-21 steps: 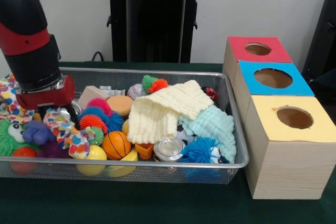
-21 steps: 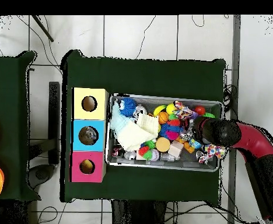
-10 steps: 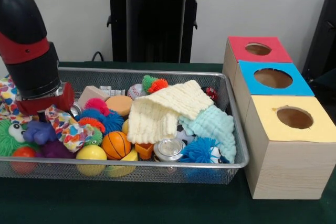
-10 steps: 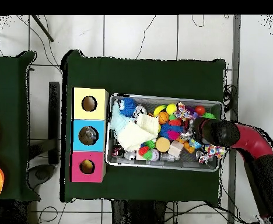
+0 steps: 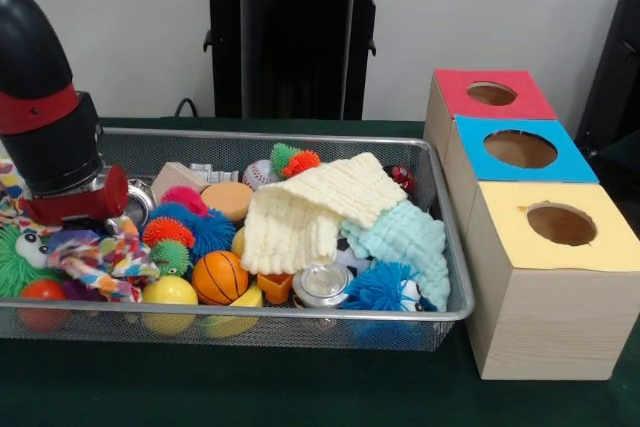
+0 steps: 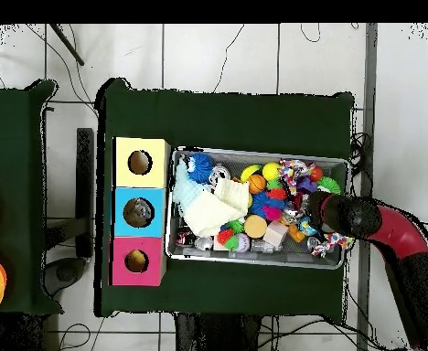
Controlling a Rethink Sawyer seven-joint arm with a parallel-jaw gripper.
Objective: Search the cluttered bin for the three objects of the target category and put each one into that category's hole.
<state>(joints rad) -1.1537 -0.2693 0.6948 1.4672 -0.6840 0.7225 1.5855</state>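
Observation:
My gripper (image 5: 85, 232) is low at the left end of the wire bin (image 5: 300, 313), pressed into a bunched multicoloured cloth (image 5: 100, 259) that hides its tip. In the overhead view the gripper (image 6: 314, 212) sits at the bin's right end. A cream cloth (image 5: 310, 207) and a mint cloth (image 5: 405, 239) lie over toys in the middle. Three boxes with round holes stand beside the bin: red (image 5: 490, 94), blue (image 5: 520, 149) and yellow (image 5: 560, 224).
The bin holds several toys: a small basketball (image 5: 221, 277), a yellow ball (image 5: 170, 292), spiky balls (image 5: 380, 287), a metal can (image 5: 322, 284) and a green furry toy (image 5: 15, 262). Another patterned cloth (image 5: 10, 187) hangs at the left edge, behind the arm.
The arm has come down and moved left in the front view. The multicoloured cloth has shifted left with it and is now bunched under the gripper.

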